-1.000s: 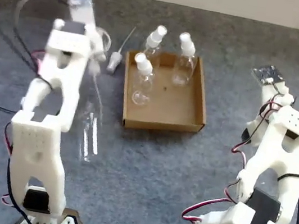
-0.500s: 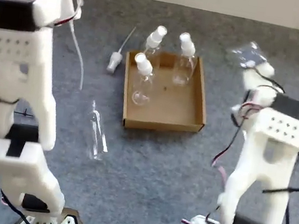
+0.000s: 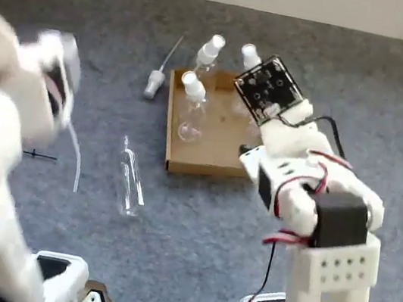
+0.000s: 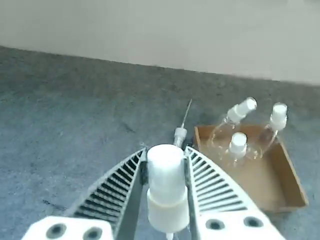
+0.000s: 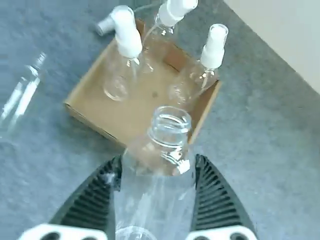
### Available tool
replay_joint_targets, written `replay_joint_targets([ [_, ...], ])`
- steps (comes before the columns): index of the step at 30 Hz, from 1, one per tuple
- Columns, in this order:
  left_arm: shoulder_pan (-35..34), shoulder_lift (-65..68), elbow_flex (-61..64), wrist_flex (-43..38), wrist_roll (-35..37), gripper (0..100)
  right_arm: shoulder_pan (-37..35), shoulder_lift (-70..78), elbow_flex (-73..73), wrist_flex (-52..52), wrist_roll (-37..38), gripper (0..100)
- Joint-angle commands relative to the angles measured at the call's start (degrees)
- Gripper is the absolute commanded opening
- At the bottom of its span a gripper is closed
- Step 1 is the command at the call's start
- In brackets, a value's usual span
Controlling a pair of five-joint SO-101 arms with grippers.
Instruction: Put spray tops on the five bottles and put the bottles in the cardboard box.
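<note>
a small robotics lab: white printed arms [image 3: 328, 271] with bare wiring [image 3: 278, 201] on a grey carpeted counter [image 3: 198, 219], plain wall [image 4: 200, 30].

Five bottles [image 3: 190, 122], three capped; two unattached spray tops [image 3: 154, 81]; one cardboard box [image 3: 199, 167].

I find nothing to read here. My cardboard box [image 3: 214, 144] is plain brown, and any marks on the circuit board [image 3: 269, 90] are too small to tell
</note>
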Motion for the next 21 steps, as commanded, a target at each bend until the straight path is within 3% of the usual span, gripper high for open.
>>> replay_joint_targets([
  [1,6.29,-17.89,21.14,-6.86,-1.76,7,-7.25,-7.16,6.29,-4.88,-4.75,0.4],
  [6,8.13,-24.57,34.33,-16.44,-1.76,7,-12.62,-16.57,25.98,-18.68,-6.33,0.4],
  [12,16.66,-24.57,35.47,-25.58,-1.76,7,-12.97,-26.15,49.63,-36.35,-6.51,0.4],
  [16,23.08,-24.57,35.74,-31.82,-1.76,7,-12.97,-32.48,58.33,-41.01,-11.34,0.4],
  [21,28.26,-24.48,35.82,-40.00,-1.58,7,-12.97,-40.40,63.87,-44.26,-11.96,0.4],
])
